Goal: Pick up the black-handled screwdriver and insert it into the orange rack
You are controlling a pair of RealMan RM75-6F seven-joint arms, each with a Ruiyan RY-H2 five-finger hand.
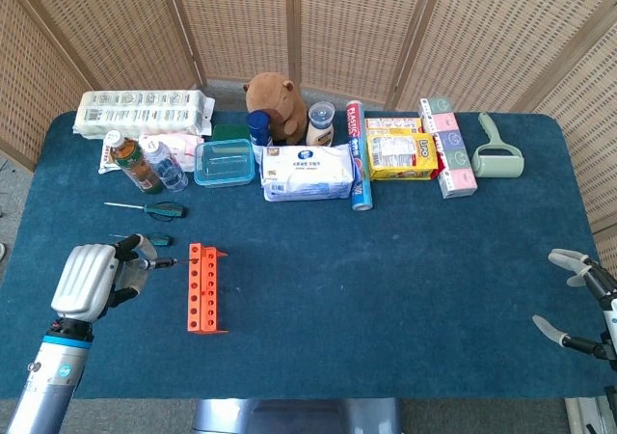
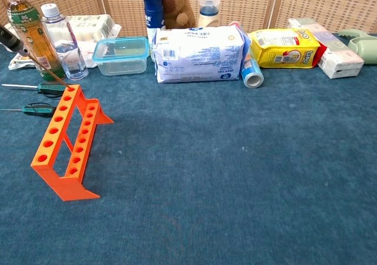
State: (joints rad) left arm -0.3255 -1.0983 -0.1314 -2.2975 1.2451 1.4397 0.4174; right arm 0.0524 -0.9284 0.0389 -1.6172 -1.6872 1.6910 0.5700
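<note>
Screwdrivers: three; two green-handled (image 1: 147, 207) lie beyond the orange rack (image 1: 203, 286), the black-handled screwdriver (image 1: 149, 258) is grasped by the left hand (image 1: 96, 280), just left of the rack.
Right hand (image 1: 578, 299): released, at the worktop (image 1: 405, 289) edge, far right of the rack.

White left hand (image 1: 94, 280); silver forearm

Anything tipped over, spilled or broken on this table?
Nothing stands out. The orange rack stands upright, the bottles are upright and capped, and two spare screwdrivers lie flat beside the rack. The left hand holds the black-handled screwdriver near the rack.
</note>
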